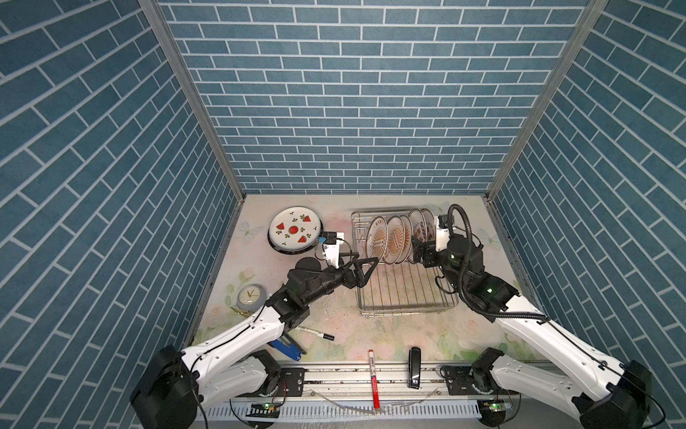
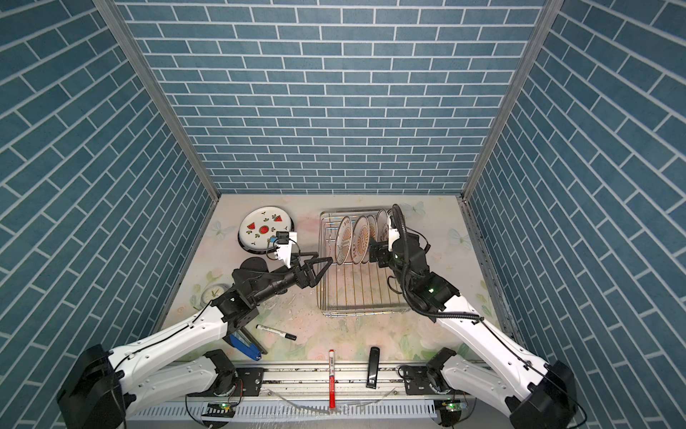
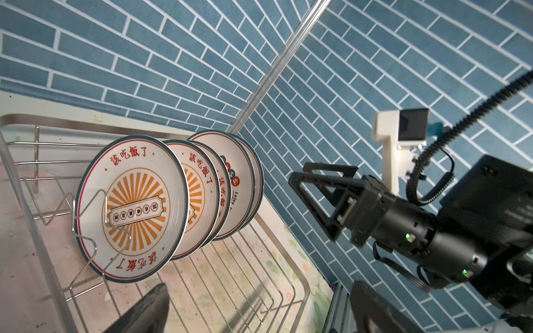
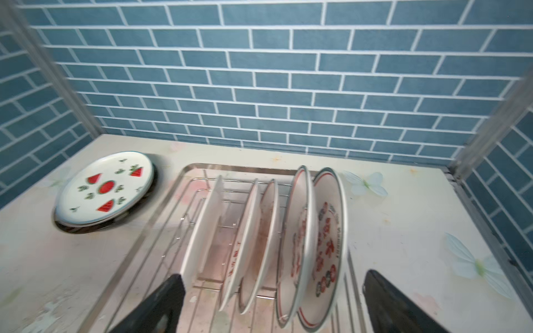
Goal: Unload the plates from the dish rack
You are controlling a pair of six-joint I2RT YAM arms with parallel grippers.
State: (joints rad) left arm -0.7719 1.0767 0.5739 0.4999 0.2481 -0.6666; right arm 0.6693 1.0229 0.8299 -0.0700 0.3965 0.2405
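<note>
Dish rack [image 1: 404, 293] sits on the bench [image 1: 371, 334] at about 1 o'clock from centre, long side running 12 to 6. Five plates [image 3: 132, 207] stand on edge in the prongs at the rack's 12 o'clock end, faces toward 9 o'clock, all leaning a little. Counting from the 9 o'clock side:
- First two show an orange sunburst print.
- The third has the same red rim lettering, centre hidden.
- The last two, red-character print [image 4: 328, 245], sit packed close together.

Watermelon plate [image 1: 295, 230] is out of the rack, flat on the bench at 10 o'clock. It lies on something dark-rimmed that is mostly hidden under it, well apart from the rack.

Left jaws: apart, nothing between them, hovering over the rack's 9 o'clock rim near the first plate, no contact.

Right jaws: apart too, at the 3 o'clock end of the row near the last plate. The left wrist view shows a gap, so they aren't touching. In the right wrist view the fingers [image 4: 155, 305] frame the whole row.

Other bits on the bench:
- Small grey clock [image 1: 251, 297] at 8 o'clock.
- Black-capped marker [image 1: 315, 331] and blue tool [image 1: 287, 346] near 7.
- Red marker [image 1: 373, 379] and black bar [image 1: 414, 367] across the front rail at 6 o'clock.
</note>
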